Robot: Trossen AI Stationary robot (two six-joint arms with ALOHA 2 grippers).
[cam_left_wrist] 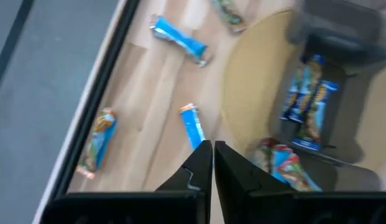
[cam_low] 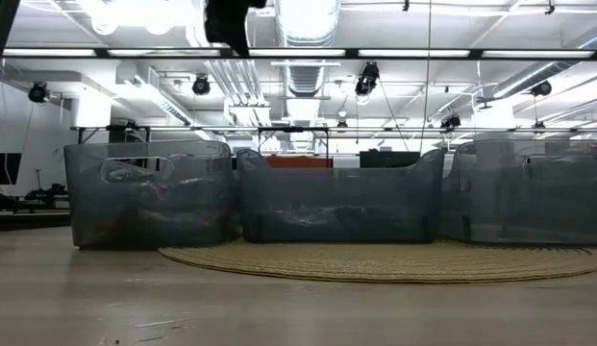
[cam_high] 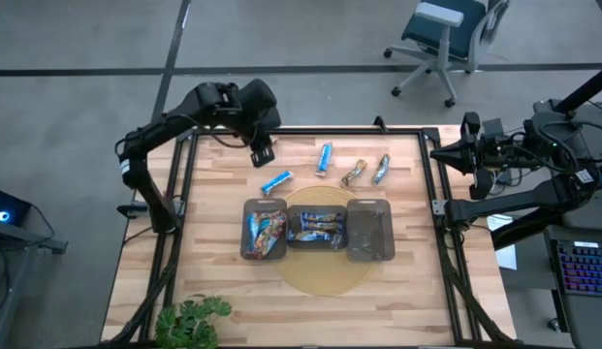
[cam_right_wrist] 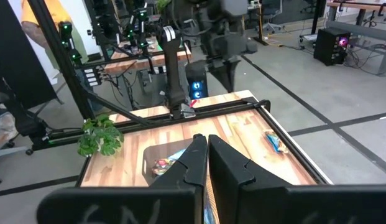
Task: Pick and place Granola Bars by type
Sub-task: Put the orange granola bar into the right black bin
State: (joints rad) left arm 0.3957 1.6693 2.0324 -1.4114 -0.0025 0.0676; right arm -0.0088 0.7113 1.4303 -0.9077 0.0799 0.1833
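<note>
While five shiny wrapped granola bars (cam_high: 325, 158) are lying loose on the wooden table (cam_high: 213, 208) behind three dark translucent trays (cam_high: 369, 231), the left end effector (cam_high: 262, 153) is hovering closed and empty, needing to open over the bright blue bar (cam_high: 276, 180); the right end effector (cam_high: 439, 153) is waiting closed off-table

Even overhead light, glaring ceiling lamps (cam_low: 135, 12) in low view, left wrist view motion-blurred
</note>
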